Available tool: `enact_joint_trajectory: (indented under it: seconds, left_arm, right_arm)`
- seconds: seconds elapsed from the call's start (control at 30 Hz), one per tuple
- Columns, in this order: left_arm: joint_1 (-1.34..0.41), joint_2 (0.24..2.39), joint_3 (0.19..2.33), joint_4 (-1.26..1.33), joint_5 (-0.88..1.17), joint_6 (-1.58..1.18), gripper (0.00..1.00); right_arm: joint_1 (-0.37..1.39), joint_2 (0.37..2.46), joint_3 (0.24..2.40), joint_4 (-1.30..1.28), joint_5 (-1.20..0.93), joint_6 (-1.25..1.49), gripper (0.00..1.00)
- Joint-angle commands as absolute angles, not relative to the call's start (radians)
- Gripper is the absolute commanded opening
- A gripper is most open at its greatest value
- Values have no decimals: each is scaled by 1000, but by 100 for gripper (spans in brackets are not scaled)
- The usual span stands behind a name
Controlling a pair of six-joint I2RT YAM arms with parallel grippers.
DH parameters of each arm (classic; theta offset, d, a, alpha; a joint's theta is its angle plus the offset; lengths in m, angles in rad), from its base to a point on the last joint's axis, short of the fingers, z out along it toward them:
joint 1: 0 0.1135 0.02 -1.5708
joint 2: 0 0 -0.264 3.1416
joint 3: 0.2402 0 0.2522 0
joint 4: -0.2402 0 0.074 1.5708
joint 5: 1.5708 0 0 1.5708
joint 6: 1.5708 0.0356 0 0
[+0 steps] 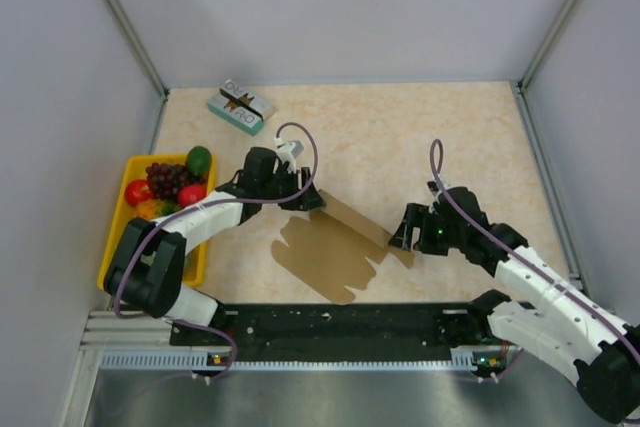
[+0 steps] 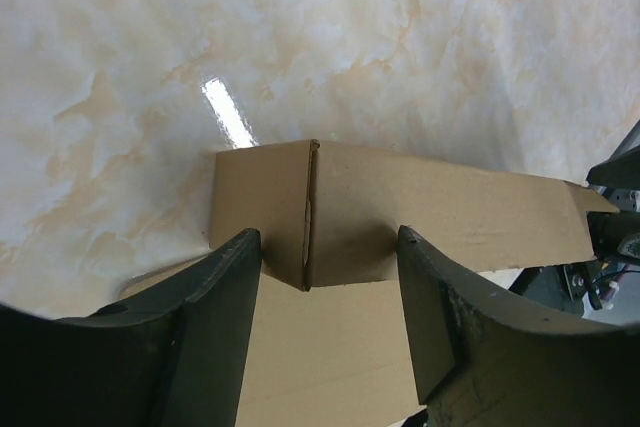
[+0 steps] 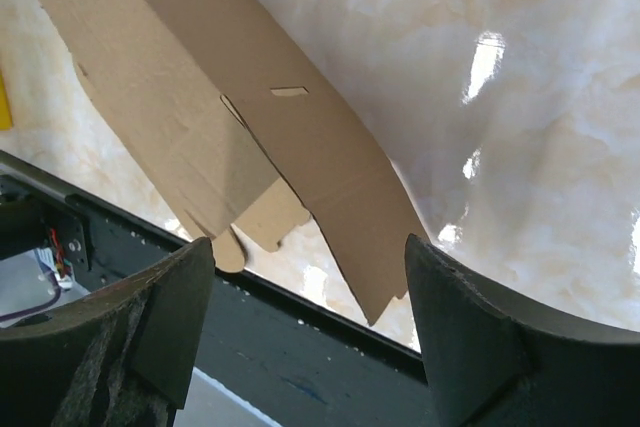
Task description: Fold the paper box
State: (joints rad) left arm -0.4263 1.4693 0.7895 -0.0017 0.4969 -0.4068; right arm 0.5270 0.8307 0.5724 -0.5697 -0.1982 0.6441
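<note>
Over the tabletop [image 1: 420, 137], top view: the paper box [image 1: 325, 252] lies between both arms, its far strip raised. The left gripper [image 1: 303, 199] and right gripper [image 1: 402, 235] sit at the strip's ends. Left wrist: fingers [image 2: 215, 337] spread open before the upright panel. Right wrist: fingers [image 3: 150, 327] wide apart, the box's end between them.

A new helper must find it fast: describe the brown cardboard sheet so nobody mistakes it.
On the marbled beige table, look at the front middle. There lies a thin, plain brown die-cut cardboard sheet with tabs, one long flap folded up. Unlike the small teal-and-white printed box at the back left, it is unprinted and far wider.
</note>
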Motion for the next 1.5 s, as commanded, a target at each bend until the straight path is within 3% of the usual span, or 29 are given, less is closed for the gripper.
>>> enact_joint_trajectory:
  seconds: [0.0,0.17,0.37,0.5,0.53,0.6,0.73,0.87,0.9,1.13,1.47]
  left_arm:
    - [-434,1407,764,61,466,-440,56]
    - [-449,1341,686,87,384,-514,48]
    - [-477,1136,520,169,273,-652,49]
    - [-500,1000,444,117,163,-631,73]
    - [-500,967,430,109,140,-617,85]
    - [-502,881,397,72,83,-569,87]
    - [-546,758,325,93,9,-448,81]
    - [-753,701,198,308,-179,-269,70]
    - [-774,727,204,330,-286,-262,68]
    - [-831,1011,227,553,-412,-253,68]
    - [-897,1247,123,1038,-497,-130,51]
  right_arm:
    - [520,813,552,-447,-207,666,76]
    - [520,879,519,-290,-251,679,75]
    - [522,1041,624,-160,-242,661,75]
    - [520,1198,776,-254,-152,578,75]
    - [514,1212,837,-320,-128,542,75]
    - [497,1224,885,-360,-98,508,76]
    - [450,1151,893,-414,-84,474,76]
    - [449,1057,879,-452,-83,460,76]
    - [449,1039,867,-459,-95,469,76]
    - [449,908,825,-497,-126,489,76]
    - [449,772,795,-548,-137,485,76]
